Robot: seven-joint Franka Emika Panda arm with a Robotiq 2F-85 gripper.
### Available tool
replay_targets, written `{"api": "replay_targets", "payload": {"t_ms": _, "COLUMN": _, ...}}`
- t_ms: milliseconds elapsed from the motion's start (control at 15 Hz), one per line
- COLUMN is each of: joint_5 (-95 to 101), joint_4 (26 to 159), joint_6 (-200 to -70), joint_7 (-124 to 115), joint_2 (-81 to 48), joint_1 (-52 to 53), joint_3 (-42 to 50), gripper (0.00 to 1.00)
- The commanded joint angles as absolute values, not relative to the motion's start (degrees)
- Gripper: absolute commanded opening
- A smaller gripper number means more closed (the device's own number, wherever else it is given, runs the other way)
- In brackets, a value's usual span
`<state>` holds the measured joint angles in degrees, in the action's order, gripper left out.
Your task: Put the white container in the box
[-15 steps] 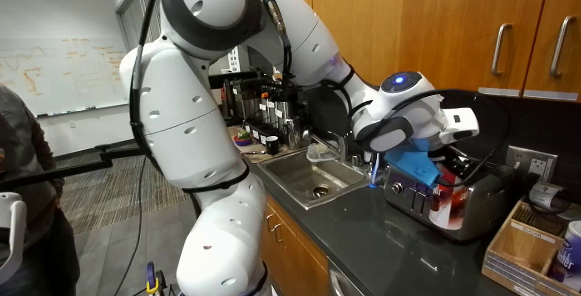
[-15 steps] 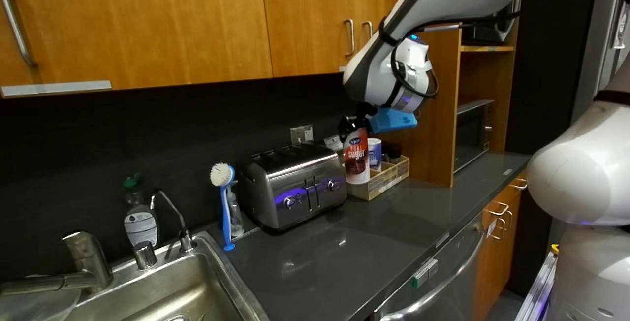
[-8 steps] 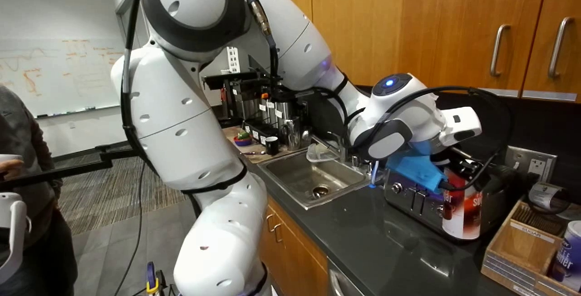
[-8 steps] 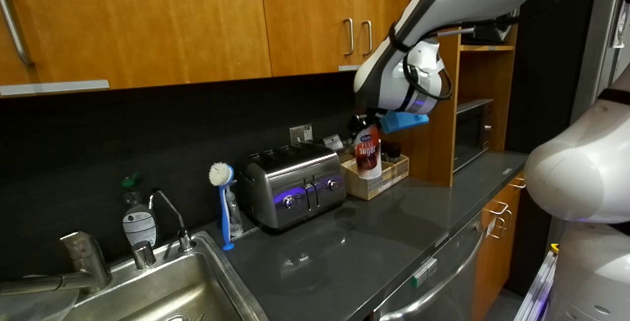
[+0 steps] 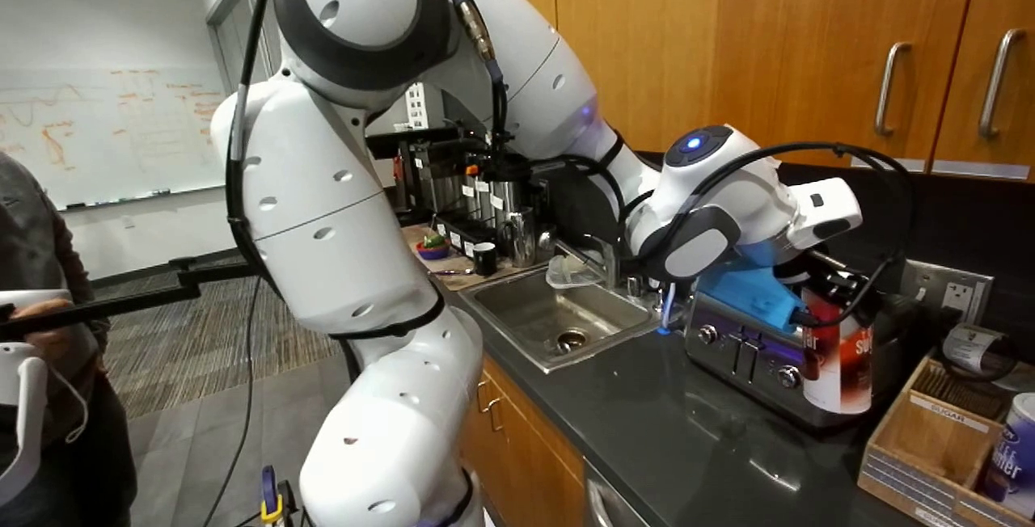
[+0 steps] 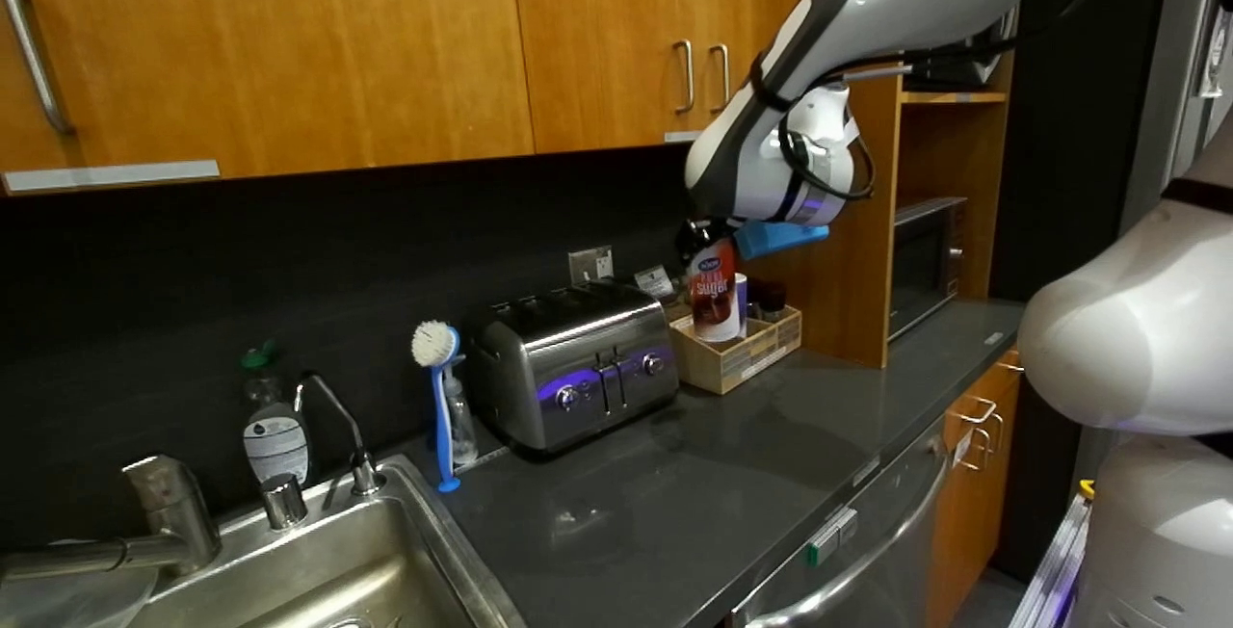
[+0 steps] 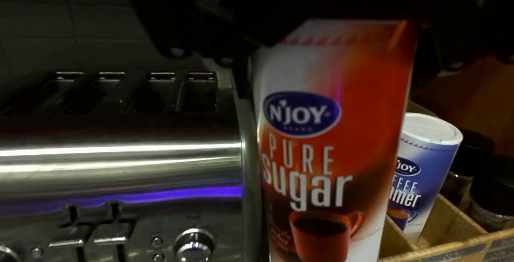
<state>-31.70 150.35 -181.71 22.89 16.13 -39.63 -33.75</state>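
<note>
The white container is a sugar canister with a red and white label, seen in both exterior views (image 5: pixel 841 365) (image 6: pixel 714 293) and large in the wrist view (image 7: pixel 321 153). My gripper (image 7: pixel 333 79) is shut on its upper part, one finger on each side, and hides its top. The gripper also shows in an exterior view (image 5: pixel 845 288). The canister hangs above the counter, slightly tilted, in front of the toaster's end. The box is a low tan wooden tray with compartments (image 5: pixel 910 470) (image 6: pixel 708 368), beside the canister; its rim shows in the wrist view (image 7: pixel 437 250).
A silver toaster (image 5: pixel 736 349) (image 6: pixel 597 368) stands close beside the canister. A blue creamer canister (image 5: pixel 1015 446) (image 7: pixel 425 177) and dark-lidded jars (image 7: pixel 492 185) occupy part of the box. A sink (image 5: pixel 566 325) and a blue brush (image 6: pixel 441 416) are beyond the toaster. Cabinets (image 6: pixel 616 40) hang above.
The canister has moved with my gripper away from the toaster's front toward the box. In the last half second it has risen slightly.
</note>
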Motion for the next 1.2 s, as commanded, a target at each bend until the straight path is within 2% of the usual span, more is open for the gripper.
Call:
{"api": "replay_targets", "payload": {"t_ms": 0, "joint_5": -29.49, "joint_4": 147.52, "joint_6": -183.3, "joint_7": 20.64, "joint_2": 14.36, "joint_1": -44.45, "joint_3": -37.87, "gripper": 0.61}}
{"api": "replay_targets", "payload": {"t_ms": 533, "joint_5": -22.23, "joint_4": 143.89, "joint_6": -185.3, "joint_7": 16.18, "joint_2": 11.18, "joint_1": -60.82, "joint_3": -49.41, "gripper": 0.61}}
{"api": "replay_targets", "payload": {"t_ms": 1133, "joint_5": -18.69, "joint_4": 141.13, "joint_6": -184.06, "joint_7": 14.26, "joint_2": 8.37, "joint_1": -69.64, "joint_3": -57.8, "gripper": 0.61}}
